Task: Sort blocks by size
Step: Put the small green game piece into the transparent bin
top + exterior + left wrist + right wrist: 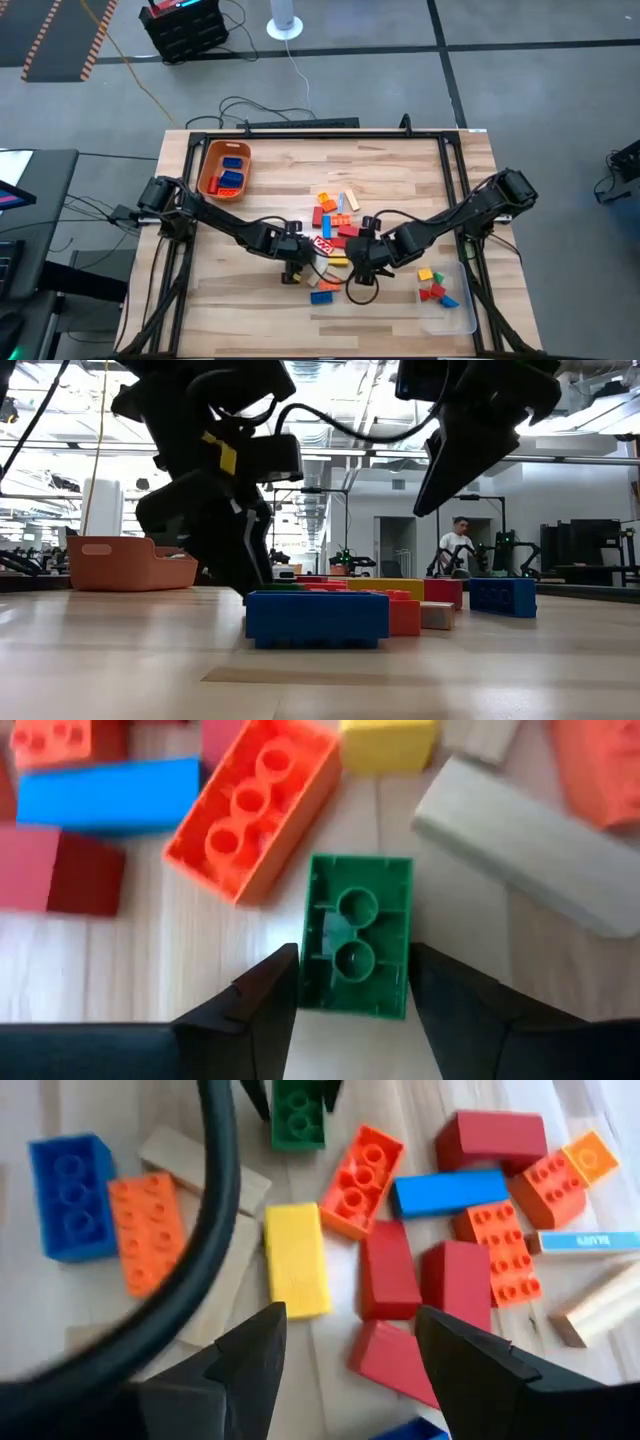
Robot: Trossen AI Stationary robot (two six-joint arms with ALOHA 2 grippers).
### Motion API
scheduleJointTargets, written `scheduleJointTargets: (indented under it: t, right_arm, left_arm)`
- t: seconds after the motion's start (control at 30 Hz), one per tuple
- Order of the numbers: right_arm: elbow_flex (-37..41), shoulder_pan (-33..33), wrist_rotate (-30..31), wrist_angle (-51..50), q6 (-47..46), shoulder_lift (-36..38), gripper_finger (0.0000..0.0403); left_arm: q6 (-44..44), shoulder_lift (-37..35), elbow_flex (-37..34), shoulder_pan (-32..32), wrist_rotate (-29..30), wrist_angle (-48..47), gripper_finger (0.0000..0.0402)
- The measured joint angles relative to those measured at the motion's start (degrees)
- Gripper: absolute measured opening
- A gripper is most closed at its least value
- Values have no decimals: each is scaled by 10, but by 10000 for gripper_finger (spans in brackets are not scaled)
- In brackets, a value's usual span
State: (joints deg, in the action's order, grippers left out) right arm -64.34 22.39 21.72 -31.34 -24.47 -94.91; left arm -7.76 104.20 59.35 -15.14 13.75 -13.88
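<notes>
Near edge of wooden counter (pixel 250 300), middle: long blue brick (pixel 316 618) lying flat, small orange brick (pixel 404 616) touching its far side.
Near right corner: clear tray (pixel 452 316) holding small red, blue, yellow and green blocks (pixel 434 288).
Centre, slightly toward near edge: left end effector (pixel 350 982), lowered, fingers (pixel 262 998) straddling green six-stud brick (pixel 355 935) on both long sides; contact or small gap at pads, cannot tell, so grip not confirmed. Green brick resting on counter, studs down, just beside orange eight-stud brick (pixel 252 808).
Beside it toward right edge: right end effector (pixel 350 1350), hovering above the pile, fingers wide apart, nothing between them. Black cable (pixel 190 1270) looping across in front.
Centre pile under and beyond right end effector: yellow long brick (pixel 296 1260), red bricks (pixel 388 1270), blue flat brick (pixel 448 1191), tan wooden blocks (pixel 200 1172), more orange bricks (pixel 498 1252).
Far left corner: orange bin (pixel 224 168) containing blue and red bricks.
</notes>
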Motion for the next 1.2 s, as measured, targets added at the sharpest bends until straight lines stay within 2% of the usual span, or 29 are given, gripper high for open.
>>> scheduleJointTargets:
  t: [0.17, 0.37, 0.6, 0.8, 1.0, 1.1, 1.2]
  right_arm:
    - [0, 19, 2, 28, -2, 0, 255]
    - [0, 51, 55, 39, 42, 0, 255]
    - [0, 76, 69, 44, 111, 0, 255]
    - [0, 92, 93, 65, 158, 0, 255]
    - [0, 106, 161, 111, 309, 0, 255]
    - [0, 102, 177, 130, 387, 0, 255]
    - [0, 92, 178, 155, 427, 0, 255]
  left_arm:
    - [11, 0, 0, 4, -19, 4, 178]
    - [19, 0, 0, 15, -35, 10, 138]
    - [32, 0, 0, 39, -71, 17, 138]
    - [48, -20, 0, 61, -137, 20, 139]
    - [68, -65, 0, 95, -194, 29, 139]
    - [73, -83, 0, 111, -253, 67, 139]
    - [74, -91, 0, 119, -325, 117, 140]
